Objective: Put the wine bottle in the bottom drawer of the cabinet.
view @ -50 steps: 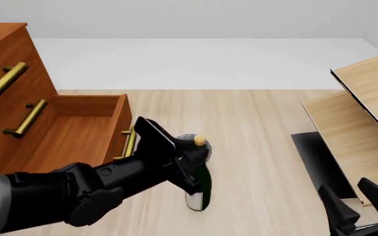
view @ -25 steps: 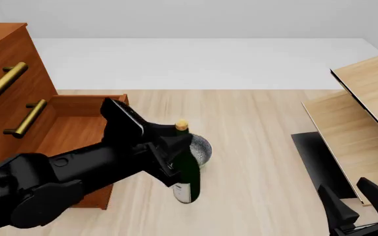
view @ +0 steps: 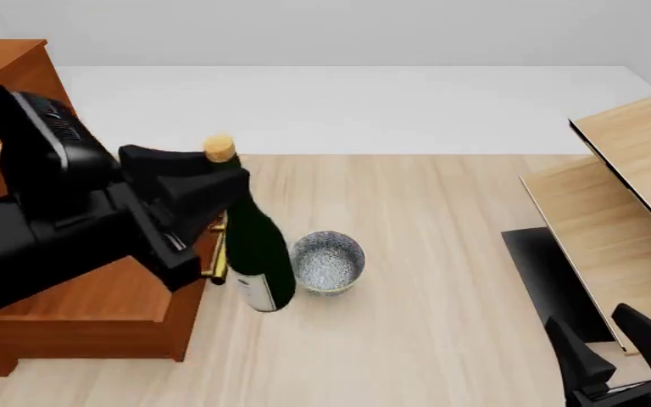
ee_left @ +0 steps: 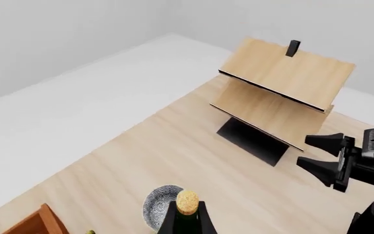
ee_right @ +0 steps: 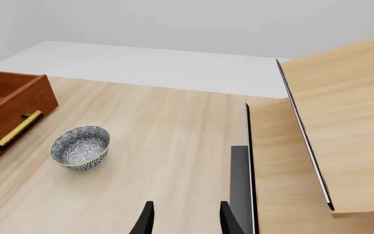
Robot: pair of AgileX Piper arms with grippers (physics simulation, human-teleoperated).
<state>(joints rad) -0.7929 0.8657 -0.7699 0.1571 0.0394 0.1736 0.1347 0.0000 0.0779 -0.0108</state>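
Cabinet (view: 9, 93) at left of the surface (view: 439, 220), bottom drawer (view: 99, 305) pulled out w/ brass handle (ee_right: 19, 129) facing the bowl. Left hand (view: 196, 199) clamped on wine bottle (view: 255, 254) near its neck; bottle raised, tilted, base by drawer's front edge, just beside speckled bowl (view: 327, 263). Right hand (ee_right: 184, 219) low at near right, fingers apart, holding nothing. Pale wood furniture (view: 631, 195) far right.

text: none legible | wine bottle (view: 260, 246) label: white, too small to read
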